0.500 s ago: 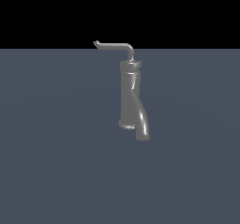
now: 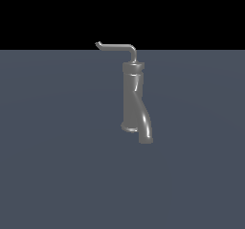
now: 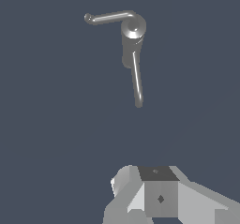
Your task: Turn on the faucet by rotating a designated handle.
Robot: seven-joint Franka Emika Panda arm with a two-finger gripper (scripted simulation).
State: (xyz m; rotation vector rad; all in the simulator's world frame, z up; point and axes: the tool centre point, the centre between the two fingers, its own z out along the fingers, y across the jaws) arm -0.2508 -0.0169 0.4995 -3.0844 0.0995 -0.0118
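The grey glossy faucet [image 2: 132, 98] stands upright on the flat grey surface, its short spout [image 2: 146, 132] curving down near the base. The handle [image 2: 117, 46], a thin bent rod with a hooked tip, comes out of the top and points to the exterior view's left. The wrist view looks down on the faucet's top cap [image 3: 133, 27], with the handle [image 3: 110, 17] running off to its hooked end. My gripper [image 3: 157, 192] shows only in the wrist view, as grey blocks well apart from the faucet and touching nothing. Whether its jaws are open does not show.
In the wrist view the spout runs from under the faucet's top toward my gripper. The flat grey ground [image 2: 57, 166] spreads all around the faucet. The arm is out of the exterior view.
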